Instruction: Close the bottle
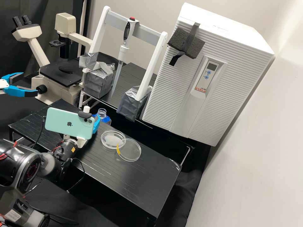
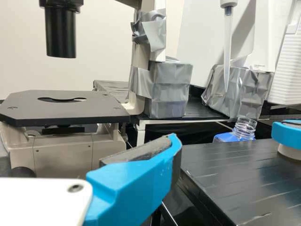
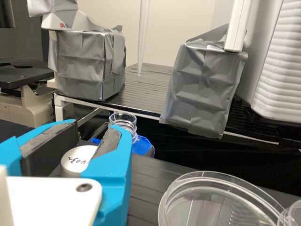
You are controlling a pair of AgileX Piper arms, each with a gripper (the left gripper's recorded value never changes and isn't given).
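R gripper tight on cap, by open bottle; L gripper agape.

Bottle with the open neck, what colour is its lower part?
The bottle is blue below its clear neck; the right wrist view shows it best.

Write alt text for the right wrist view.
A blue claw grips a grey cap close in front of an open bottle that is blue below its clear neck. A clear dish lies to one side, with grey taped blocks and a hanging pipette tip behind.
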